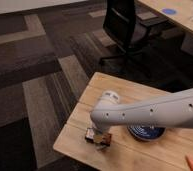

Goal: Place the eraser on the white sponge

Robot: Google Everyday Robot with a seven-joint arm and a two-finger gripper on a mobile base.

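Observation:
My gripper [98, 136] is low over the front left part of the wooden table [115, 87], at the end of the white arm [150, 112] that reaches in from the right. A small dark block with an orange-red bit and a pale end, the eraser [92, 135], sits right at the gripper. I cannot tell whether it is on the tabletop or above it, or whether the gripper holds it. The white sponge does not show; it may be hidden under the gripper or the arm.
A round dark blue bowl [146, 133] stands on the table just right of the gripper, partly under the arm. A black office chair [127, 27] stands behind the table. A desk [182, 17] is at the far right. The table's front left edge is close to the gripper.

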